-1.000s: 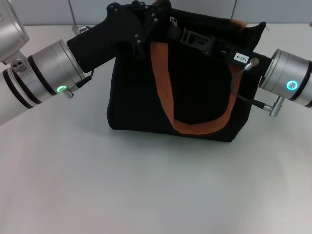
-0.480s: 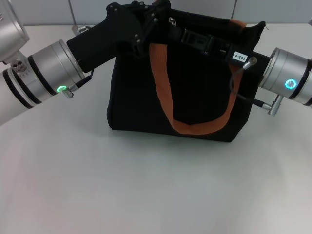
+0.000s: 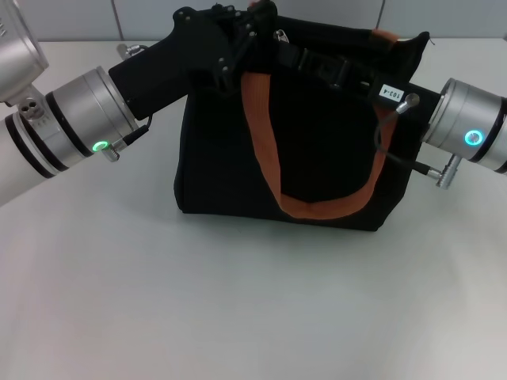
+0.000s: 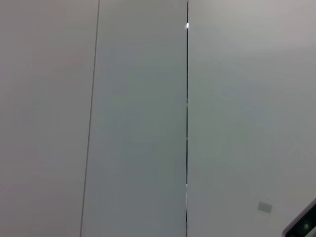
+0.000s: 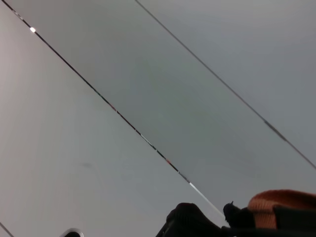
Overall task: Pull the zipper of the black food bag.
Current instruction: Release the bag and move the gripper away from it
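Pale grey wall panels with thin dark seams are seen behind a plain white bench, on which the boxy black fabric food bag with its brown-orange webbing strap handle is stood upright, near the far edge and roughly central. From the left, the left arm's silver cylindrical wrist and black gripper are brought in over the bag's top left corner, where the upper end of the strap is met; this placement is judged to serve as an anchor, so that the soft bag is kept from sliding or folding while the zip is drawn. Whether its jaws are clamped on the fabric cannot be told, since they are lost against the black cloth. Just beside it along the top edge, a small silver metal zipper pull is made out on the black zip line. Further right, the right arm's black gripper is laid along that top edge from the bag's right side, apparently aligned with the zip line so that a pull can be made straight along it; the state of its jaws cannot be told. In the right wrist view only a strip of black fabric and orange webbing is caught beneath the wall panels.
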`<action>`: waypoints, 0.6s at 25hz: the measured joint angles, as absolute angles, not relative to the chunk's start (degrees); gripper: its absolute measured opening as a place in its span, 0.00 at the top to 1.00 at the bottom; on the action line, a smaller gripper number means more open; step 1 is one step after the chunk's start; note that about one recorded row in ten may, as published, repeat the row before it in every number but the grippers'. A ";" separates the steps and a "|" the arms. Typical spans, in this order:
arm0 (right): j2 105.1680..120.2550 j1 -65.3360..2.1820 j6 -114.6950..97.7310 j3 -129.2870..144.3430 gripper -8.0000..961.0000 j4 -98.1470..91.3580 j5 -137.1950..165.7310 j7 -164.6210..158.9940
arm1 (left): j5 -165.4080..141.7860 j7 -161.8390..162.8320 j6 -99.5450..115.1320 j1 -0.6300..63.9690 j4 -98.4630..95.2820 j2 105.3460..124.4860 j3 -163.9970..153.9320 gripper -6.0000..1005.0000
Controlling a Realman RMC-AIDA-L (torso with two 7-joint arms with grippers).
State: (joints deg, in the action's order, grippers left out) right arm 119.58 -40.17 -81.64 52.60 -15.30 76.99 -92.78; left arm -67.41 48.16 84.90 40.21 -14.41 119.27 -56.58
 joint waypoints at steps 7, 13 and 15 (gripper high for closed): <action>119.64 -40.08 -81.75 52.64 0.93 -15.10 76.90 -92.50 | -67.41 48.17 84.89 40.16 -14.32 119.27 -56.51 0.97; 119.70 -39.84 -81.45 52.38 0.99 -15.19 76.90 -92.45 | -67.41 48.17 85.05 40.02 -14.32 119.27 -56.51 0.97; 119.68 -39.49 -81.32 52.34 0.99 -15.48 76.90 -92.45 | -67.41 48.17 85.20 39.87 -14.32 119.27 -56.49 0.96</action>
